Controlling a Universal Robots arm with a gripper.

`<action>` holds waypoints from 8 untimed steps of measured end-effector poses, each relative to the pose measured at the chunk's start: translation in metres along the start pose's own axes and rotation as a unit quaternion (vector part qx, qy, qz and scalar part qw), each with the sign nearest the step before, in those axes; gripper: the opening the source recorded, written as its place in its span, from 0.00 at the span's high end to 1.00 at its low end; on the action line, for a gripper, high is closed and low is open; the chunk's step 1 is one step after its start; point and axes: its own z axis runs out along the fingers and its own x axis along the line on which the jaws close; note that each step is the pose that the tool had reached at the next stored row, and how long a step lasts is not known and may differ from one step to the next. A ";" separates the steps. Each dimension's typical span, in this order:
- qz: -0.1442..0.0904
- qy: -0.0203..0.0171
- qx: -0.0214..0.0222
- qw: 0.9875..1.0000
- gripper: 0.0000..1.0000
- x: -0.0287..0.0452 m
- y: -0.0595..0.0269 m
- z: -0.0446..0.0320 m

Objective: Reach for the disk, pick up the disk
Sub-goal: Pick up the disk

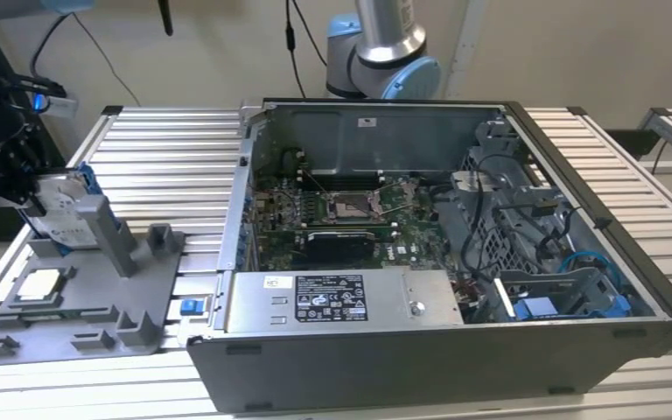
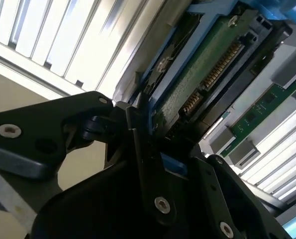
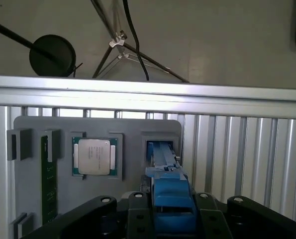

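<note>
The disk (image 1: 63, 208), a silver-grey drive in a blue bracket, stands on edge at the back of the grey fixture plate (image 1: 80, 306), on the exterior view's left. My gripper (image 1: 18, 191) is at the disk's outer edge, shut on it. In the first wrist view the blue bracket (image 3: 169, 194) sits between my two black fingers (image 3: 138, 215), and its far end reaches into a slot of the plate (image 3: 160, 142). The second wrist view shows the disk's green circuit side (image 2: 202, 74), with one finger (image 2: 138, 130) pressed against the blue edge.
An open computer case (image 1: 453, 254) takes up the middle and the exterior view's right of the slatted table (image 1: 155, 144). On the fixture plate lie a square silver chip (image 3: 94, 156), a memory stick (image 3: 49, 179) and grey upright blocks (image 1: 111, 229). A small blue part (image 1: 192, 305) lies beside the case.
</note>
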 end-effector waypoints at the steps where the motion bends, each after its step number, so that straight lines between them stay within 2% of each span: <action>1: 0.000 0.000 0.000 1.000 1.00 0.0000 0.0000 0.0000; 8: 0.000 0.000 0.000 1.000 1.00 0.0000 0.0000 -0.0002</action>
